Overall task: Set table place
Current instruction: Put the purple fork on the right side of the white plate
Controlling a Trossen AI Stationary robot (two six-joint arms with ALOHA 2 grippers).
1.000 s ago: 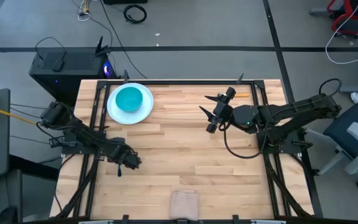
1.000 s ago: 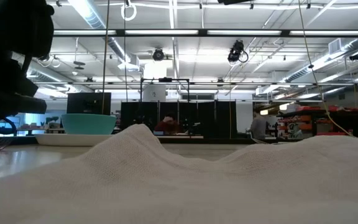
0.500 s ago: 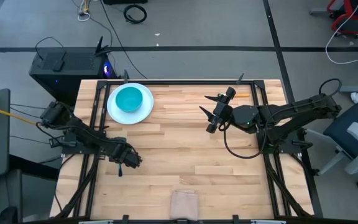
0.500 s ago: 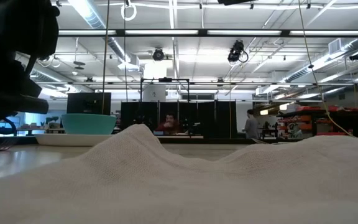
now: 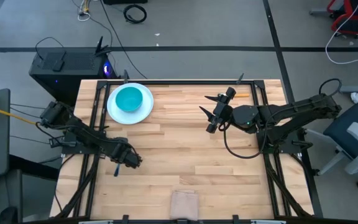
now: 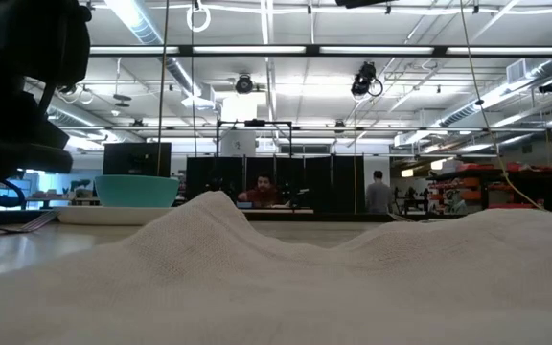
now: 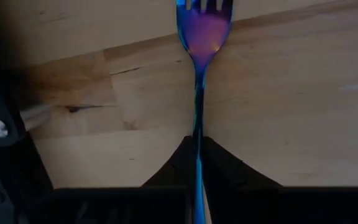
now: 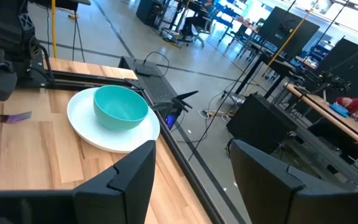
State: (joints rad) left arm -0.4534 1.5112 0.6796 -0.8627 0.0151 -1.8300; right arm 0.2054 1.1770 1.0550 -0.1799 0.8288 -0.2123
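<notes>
Between left pincer (image 7: 197, 149) fingers, fork (image 7: 202, 37) handle hidden

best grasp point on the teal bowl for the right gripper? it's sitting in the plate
Likely the rim, taken from above. The teal bowl sits upright and open-mouthed on the white plate, so one finger can drop inside and one outside the wall. Take the rim arc facing the right gripper, which hangs open over mid-table. The plate's rim surrounds the bowl's base, so a low side grasp looks poor.
</notes>
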